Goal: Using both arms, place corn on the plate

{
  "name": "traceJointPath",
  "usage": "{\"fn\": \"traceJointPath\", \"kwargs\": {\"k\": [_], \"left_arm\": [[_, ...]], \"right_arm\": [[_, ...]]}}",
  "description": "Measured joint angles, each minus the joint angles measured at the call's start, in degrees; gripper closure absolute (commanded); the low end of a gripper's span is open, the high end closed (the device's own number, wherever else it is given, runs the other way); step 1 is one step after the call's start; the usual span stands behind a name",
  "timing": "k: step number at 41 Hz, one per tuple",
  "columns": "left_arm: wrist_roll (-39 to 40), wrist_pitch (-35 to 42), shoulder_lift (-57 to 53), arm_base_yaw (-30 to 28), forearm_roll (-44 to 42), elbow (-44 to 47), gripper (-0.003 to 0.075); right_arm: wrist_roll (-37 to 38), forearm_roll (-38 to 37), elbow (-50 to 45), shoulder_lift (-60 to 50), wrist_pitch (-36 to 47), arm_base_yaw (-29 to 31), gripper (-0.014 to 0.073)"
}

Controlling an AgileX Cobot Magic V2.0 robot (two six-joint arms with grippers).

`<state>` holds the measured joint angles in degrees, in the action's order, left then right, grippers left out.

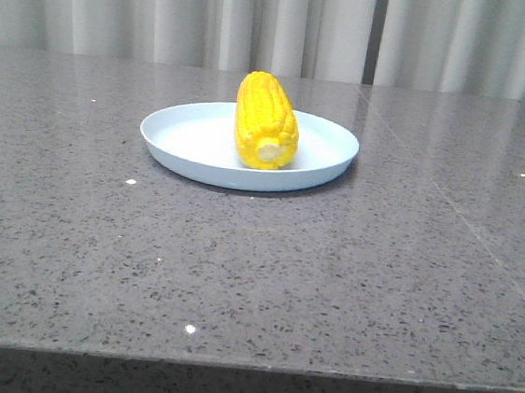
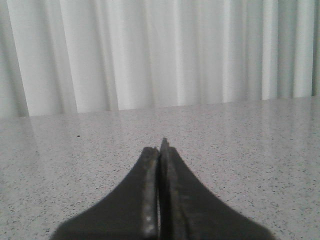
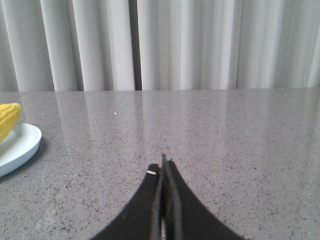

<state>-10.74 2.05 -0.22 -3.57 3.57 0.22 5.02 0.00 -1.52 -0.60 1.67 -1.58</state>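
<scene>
the corn lay on the plate, just right of the plate's centre, its pale cut end pointing to 6 o'clock toward the camera and its tip to 12 o'clock toward the curtain. it sat well inside the rim, on its side and level. the plate itself stood on the grey speckled table, a little above the middle of the front view.

neither arm showed in the front view. the left gripper had its two fingers pressed together with nothing between them, over bare table. the right gripper was likewise closed on nothing; from its wrist view the plate edge and a bit of corn sat at about 9 o'clock, well apart from the fingertips.

judged from this, the placing looked finished, and the step in hand was only to hold clear. doing it well meant keeping both arms raised and away from the plate, since a nudge to the rim could roll the glossy, rounded cob.
</scene>
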Motion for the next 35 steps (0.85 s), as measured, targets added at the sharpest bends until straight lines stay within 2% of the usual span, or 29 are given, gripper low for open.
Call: {"fn": "traceJointPath", "kwargs": {"k": [35], "left_arm": [[0.0, 0.0, 0.0, 0.0, 0.0, 0.0, 0.0741]], "right_arm": [[-1.3, 1.9, 0.0, 0.0, 2.6, 0.0, 0.0662]]}}
